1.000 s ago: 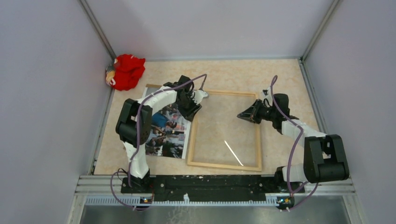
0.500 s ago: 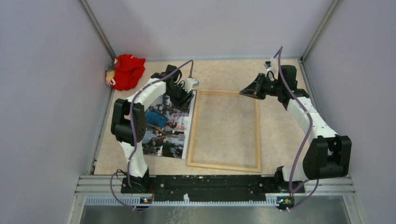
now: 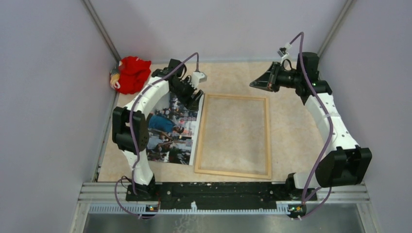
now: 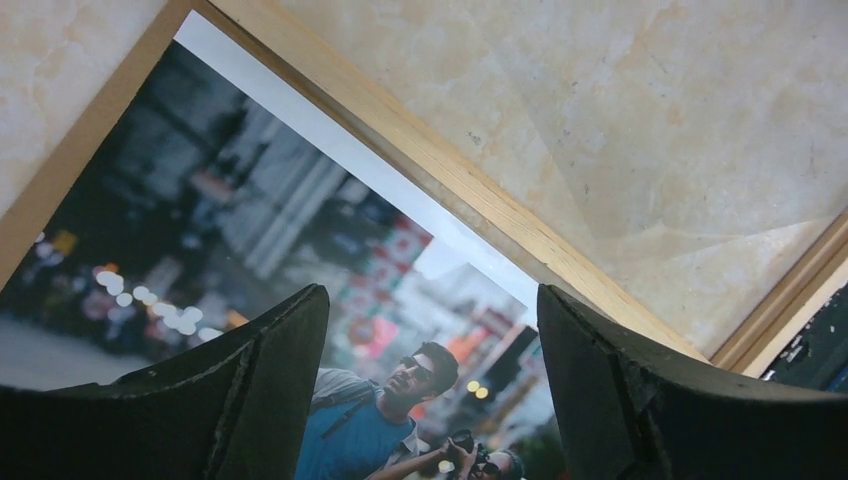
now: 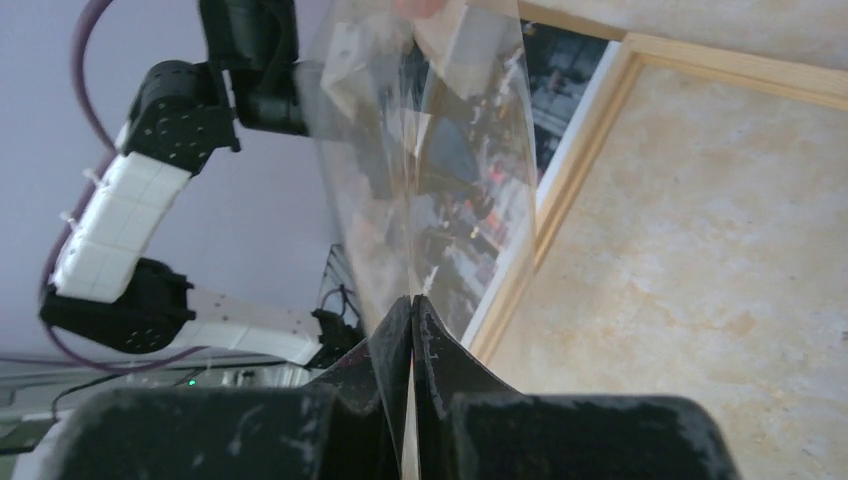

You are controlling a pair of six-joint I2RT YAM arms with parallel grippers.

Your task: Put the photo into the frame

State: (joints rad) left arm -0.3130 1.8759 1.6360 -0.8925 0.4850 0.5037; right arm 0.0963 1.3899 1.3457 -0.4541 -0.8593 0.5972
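White arms (image 3: pixel 326 112), black joints (image 3: pixel 130 130) (purple cables (image 3: pixel 300 48))

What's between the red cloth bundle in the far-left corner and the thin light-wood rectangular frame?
Top view: the open left gripper over the far end of the glossy crowd-scene photo, which lies right beside the frame.

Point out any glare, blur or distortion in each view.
Top view: even soft light, sharp, no glare on the frame. Left wrist: the photo looks soft, perhaps the print's own blur; faint reflected lines cross inside the frame. Right wrist: the clear sheet pinched in the right gripper's jaws mirrors and warps what lies behind.
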